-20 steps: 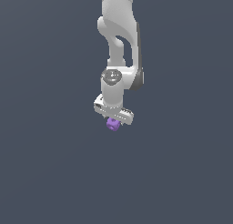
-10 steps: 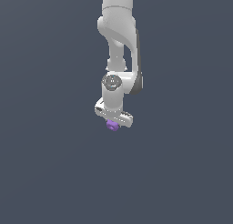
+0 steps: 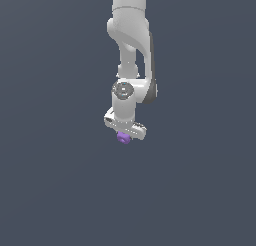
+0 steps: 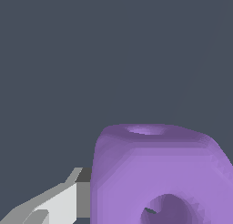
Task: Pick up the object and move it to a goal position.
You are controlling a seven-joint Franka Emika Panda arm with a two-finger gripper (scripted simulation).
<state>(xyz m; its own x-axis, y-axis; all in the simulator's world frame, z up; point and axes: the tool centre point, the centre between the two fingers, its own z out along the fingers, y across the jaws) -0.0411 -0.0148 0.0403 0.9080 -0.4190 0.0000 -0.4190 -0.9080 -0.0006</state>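
Observation:
The purple block [image 3: 123, 138] is small, with rounded corners and round dimples. In the exterior view it sits right under the white gripper [image 3: 124, 135], mostly tucked below the hand. In the wrist view the block [image 4: 159, 173] fills much of the picture, and one finger [image 4: 68, 198] presses against its side. The other finger is out of the picture. The gripper is shut on the block, which still rests on the floor below the arm [image 3: 131, 50].
Only a plain dark grey background shows in both views. No goal marker, table edge or other object is visible.
The arm's lower part and the gripper have shifted slightly, and the block now shows less below the hand. It is now held between the fingers.

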